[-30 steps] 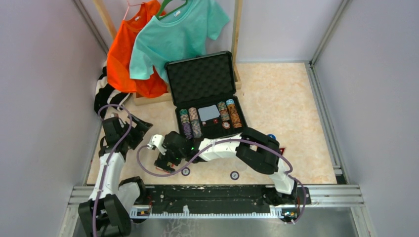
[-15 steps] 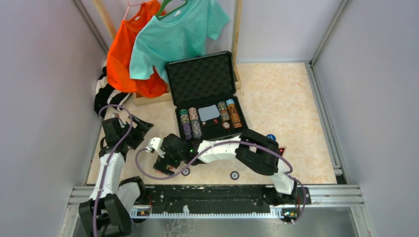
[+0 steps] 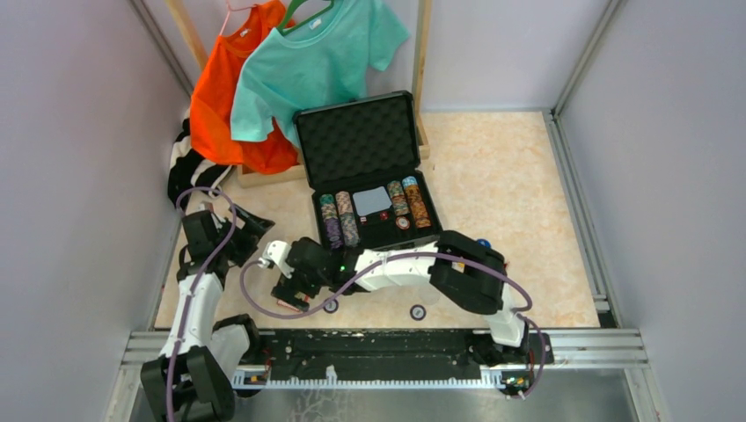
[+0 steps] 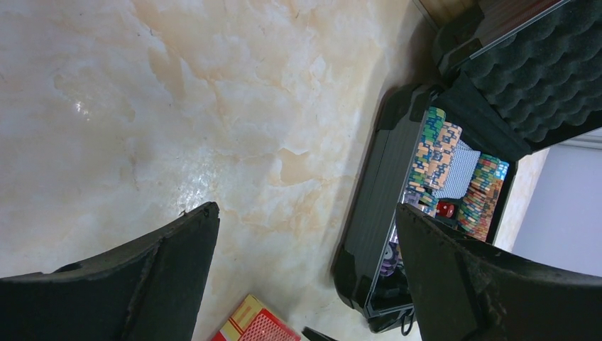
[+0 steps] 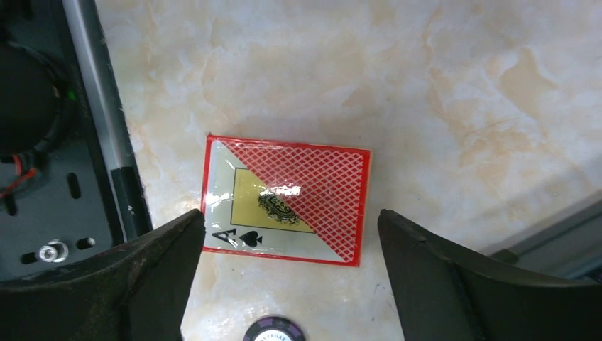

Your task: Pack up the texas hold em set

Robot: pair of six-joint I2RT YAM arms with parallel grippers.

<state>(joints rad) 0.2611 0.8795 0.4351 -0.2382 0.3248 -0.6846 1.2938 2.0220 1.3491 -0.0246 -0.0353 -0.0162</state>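
The black briefcase [image 3: 369, 189] lies open at the table's middle, foam lid up, with rows of multicoloured chips [image 3: 339, 220] inside; it also shows in the left wrist view [image 4: 383, 213]. The red-orange card box [image 5: 287, 199] lies flat on the table. My right gripper [image 5: 291, 217] is open and hovers over the box, fingers on either side and apart from it; in the top view it is front left of the case [image 3: 295, 286]. A purple chip [image 5: 275, 330] lies just near of the box. My left gripper [image 4: 305, 209] is open and empty, left of the case [image 3: 251, 229].
Two loose chips [image 3: 331, 306] [image 3: 418, 311] lie near the front rail [image 3: 387, 338]. A blue button [image 3: 482, 243] peeks out behind the right arm. Orange and teal shirts [image 3: 308, 61] hang on a wooden rack behind the case.
My right gripper has shifted slightly left and toward the front edge over the card box. The left arm has barely moved.
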